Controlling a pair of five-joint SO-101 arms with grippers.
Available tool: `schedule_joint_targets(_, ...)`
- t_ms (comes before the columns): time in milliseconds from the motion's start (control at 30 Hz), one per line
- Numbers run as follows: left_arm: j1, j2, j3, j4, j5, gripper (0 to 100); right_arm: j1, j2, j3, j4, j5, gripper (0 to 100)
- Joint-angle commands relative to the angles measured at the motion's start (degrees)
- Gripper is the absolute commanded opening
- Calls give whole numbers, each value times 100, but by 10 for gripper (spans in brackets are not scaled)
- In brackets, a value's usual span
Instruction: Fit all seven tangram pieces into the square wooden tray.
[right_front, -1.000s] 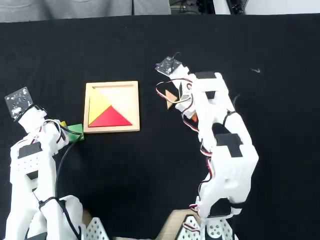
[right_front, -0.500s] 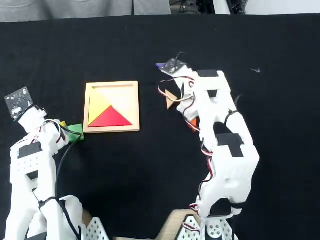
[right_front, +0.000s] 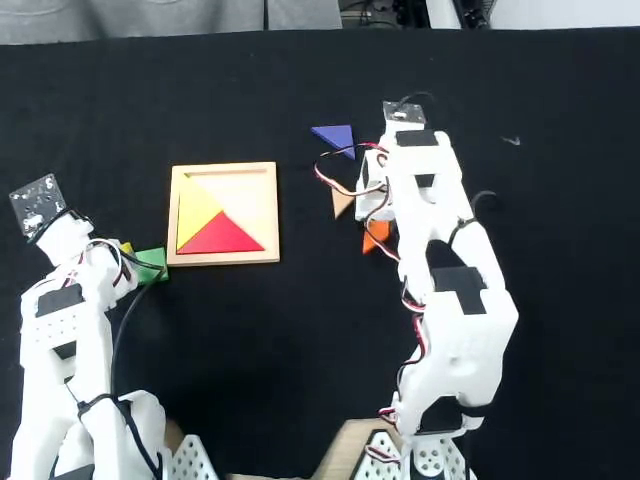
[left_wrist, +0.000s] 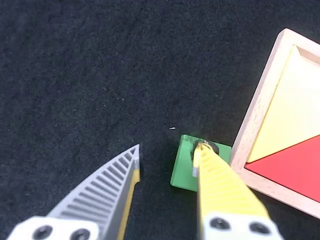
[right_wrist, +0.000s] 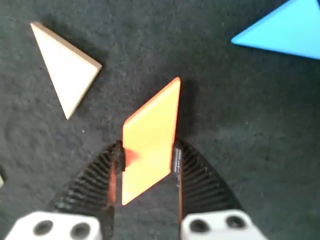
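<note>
item 1, lower left of the high view: the left gripper (left_wrist: 169, 150) is standing open, holding nothing. one fingertip is lying over the edge of the green square (left_wrist: 186, 170); the other is resting apart on the black table cover (right_front: 560, 300). the green square is sitting flat, just beside the outer lower left corner of the wooden tray (right_front: 225, 168).

item 2, centre right of the high view: the right gripper (right_wrist: 147, 150) is closing on the orange parallelogram (right_wrist: 152, 130), its jaws pressing the two long edges. the piece is sitting low over the cover, well apart from the tray.

item 3, centre left: the wooden tray is lying square on the cover. it is holding the red triangle (right_front: 222, 236) along its lower edge and the yellow triangle (right_front: 195, 208) along its left edge, the two meeting on a diagonal. the upper right half is showing bare wood.

item 4, just above the orange parallelogram: the plain wooden triangle (right_front: 342, 203) is lying loose on the cover.

item 5, upper centre: the blue triangle (right_front: 334, 136) is lying loose, farthest from the arm bases.

progress, as a judgement: two of seven pieces are sitting in place, so five are waiting. the orange parallelogram is looking like the piece in hand.
</note>
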Motion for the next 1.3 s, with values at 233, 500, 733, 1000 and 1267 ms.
schedule_joint_targets(233, 48, -176, -22, -105, 0, 177, -9, -101, -840, 844, 888, 187)
schedule_joint_targets(500, 40, -176, -22, -97, 0, 177, -369, -321, -769, 818, 1160, 185)
schedule_joint_targets(733, 40, -176, -22, -88, 0, 177, -202, 171, -646, 492, 1178, 185)
schedule_joint_targets(1000, 40, -176, -22, -88, 0, 177, 149, 673, -840, 404, 1222, 185)
schedule_joint_targets(1267, 48, -176, -22, -88, 0, 177, 501, 901, -884, 431, 1468, 184)
